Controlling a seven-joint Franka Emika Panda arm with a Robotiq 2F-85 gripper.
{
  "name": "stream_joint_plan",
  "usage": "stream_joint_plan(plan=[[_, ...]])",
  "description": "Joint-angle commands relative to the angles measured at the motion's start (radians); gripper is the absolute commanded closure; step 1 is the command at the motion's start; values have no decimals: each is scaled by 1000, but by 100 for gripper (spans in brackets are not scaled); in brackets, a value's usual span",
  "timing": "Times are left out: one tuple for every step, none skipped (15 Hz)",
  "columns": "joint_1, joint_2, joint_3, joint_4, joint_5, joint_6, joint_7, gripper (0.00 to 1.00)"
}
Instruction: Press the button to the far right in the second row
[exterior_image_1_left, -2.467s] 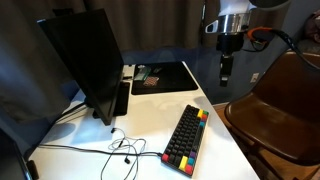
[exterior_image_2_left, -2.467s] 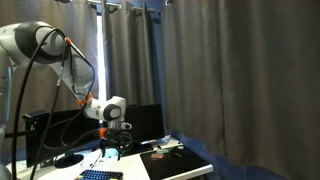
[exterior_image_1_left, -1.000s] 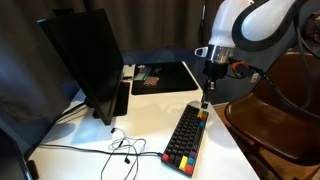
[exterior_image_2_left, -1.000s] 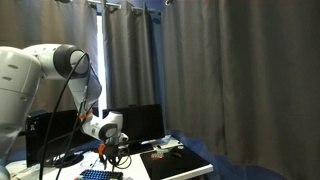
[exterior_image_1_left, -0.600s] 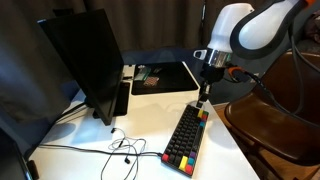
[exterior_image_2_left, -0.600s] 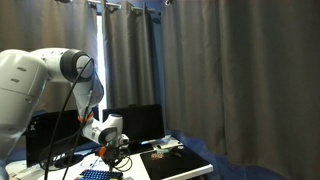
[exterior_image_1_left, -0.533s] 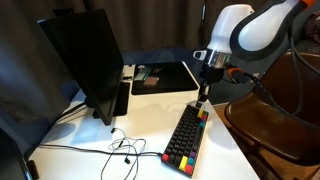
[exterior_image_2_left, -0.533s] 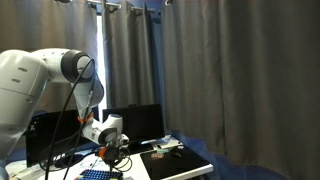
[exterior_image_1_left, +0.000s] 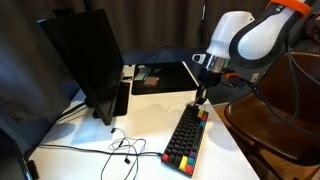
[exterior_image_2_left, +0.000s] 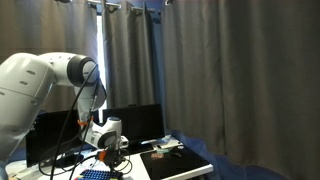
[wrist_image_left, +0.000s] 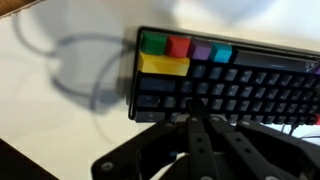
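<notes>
A black keyboard with coloured keys at its ends lies on the white table. My gripper hangs shut and empty, fingertips together, just above the keyboard's far end. In the wrist view the keyboard shows green, red, purple and cyan keys in its top row and a yellow key below them. There the shut gripper points at the dark keys near the keyboard's lower edge. Which key lies under the tips is hidden. The gripper also hangs over the keyboard in an exterior view.
A dark monitor stands at one side of the table with thin cables in front. A black mouse pad lies at the back. A brown chair sits beside the keyboard's side of the table.
The arm has come down from above the table to the keyboard's far end, and the fingers have closed together.
</notes>
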Motion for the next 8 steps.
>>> stream_joint_plan(plan=[[-21,35,13,13,-63,42,27,100],[-21,39,10,13,-75,49,30,100],[-19,43,6,14,-87,58,37,100],[-21,47,6,14,-99,66,40,100],[-23,51,7,15,-108,72,44,100],[-24,55,8,15,-117,76,48,100],[-26,59,9,16,-125,81,51,100],[-27,62,9,16,-132,86,54,100]])
